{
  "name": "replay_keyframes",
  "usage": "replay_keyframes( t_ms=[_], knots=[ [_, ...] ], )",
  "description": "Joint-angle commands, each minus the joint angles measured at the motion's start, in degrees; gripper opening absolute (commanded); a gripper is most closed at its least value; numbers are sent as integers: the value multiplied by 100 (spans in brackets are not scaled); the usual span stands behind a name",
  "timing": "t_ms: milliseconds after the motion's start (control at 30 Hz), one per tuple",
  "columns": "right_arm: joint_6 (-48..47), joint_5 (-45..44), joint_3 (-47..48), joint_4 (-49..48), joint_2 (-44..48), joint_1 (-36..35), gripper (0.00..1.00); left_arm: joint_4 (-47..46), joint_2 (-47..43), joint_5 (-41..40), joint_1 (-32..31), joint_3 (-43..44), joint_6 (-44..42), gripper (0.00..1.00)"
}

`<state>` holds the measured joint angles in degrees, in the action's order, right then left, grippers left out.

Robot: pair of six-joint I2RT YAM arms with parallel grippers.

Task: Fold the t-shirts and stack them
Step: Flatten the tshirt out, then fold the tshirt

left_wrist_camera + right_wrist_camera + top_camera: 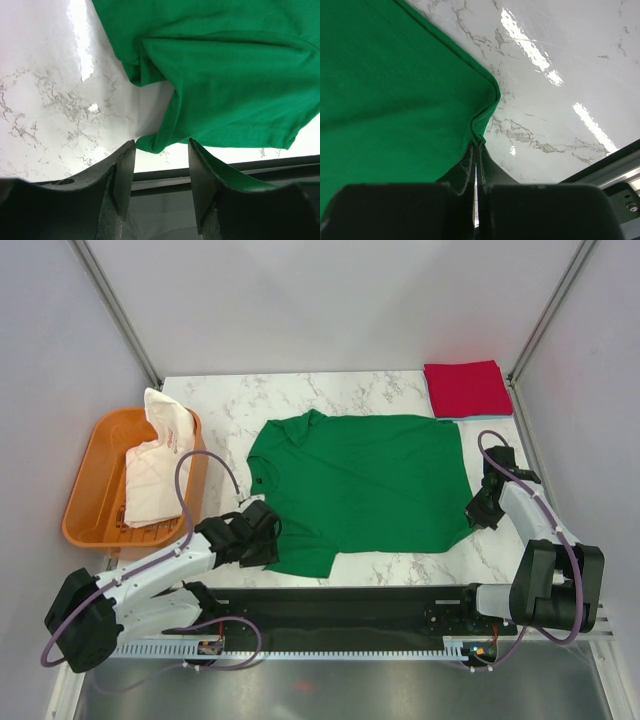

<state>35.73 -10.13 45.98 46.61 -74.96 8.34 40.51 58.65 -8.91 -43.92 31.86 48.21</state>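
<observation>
The green t-shirt (360, 480) lies spread flat in the middle of the marble table (390, 390), its collar toward the left. The left gripper (161, 142) stands released, with a cloth corner between its jaws. The right gripper (477, 147) is clenched and seems to pinch the hem corner.

- Left arm (150, 575): stretched low from its base, reaching forward and toward the right, forearm close to level.
- Left gripper (262, 537) (161, 145): jaws stand apart, gripping nothing, tips pointed forward and down.
- Right arm (540, 540): elbow bent, forearm running forward and inward to the left.
- Right gripper (478, 510) (477, 146): jaws pressed together, tips pinching a hem corner of the green t-shirt (395, 90).
</observation>
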Motion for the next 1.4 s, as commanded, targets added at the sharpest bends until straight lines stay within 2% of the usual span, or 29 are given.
replay_keyframes(
  t_ms=[0,133,233,633,1167,1200,1300,1333,1367],
  knots=[
    [-101,46,-36,-205,-10,-25,0,45,-143,-375,-231,22,338,54],
    [-127,116,-80,-284,-63,-25,0,62,-416,-331,-327,-170,549,50],
    [-145,169,-63,-293,-89,-34,0,71,-180,-252,-441,-276,742,44],
    [-145,169,-98,-284,34,-25,0,88,155,-542,-582,-259,1006,39],
    [-171,117,-89,-284,8,-25,0,80,805,-770,-574,84,857,36],
    [-180,117,-89,-301,25,-25,0,80,910,-805,-574,136,840,34],
    [-180,117,-89,-302,-1,-25,0,88,1095,-867,-574,233,761,18],
    [-180,108,-89,-302,-10,-25,0,88,1113,-876,-574,251,752,9],
    [-180,108,-89,-310,-10,-34,0,88,1139,-876,-582,268,752,9]
  ],
)
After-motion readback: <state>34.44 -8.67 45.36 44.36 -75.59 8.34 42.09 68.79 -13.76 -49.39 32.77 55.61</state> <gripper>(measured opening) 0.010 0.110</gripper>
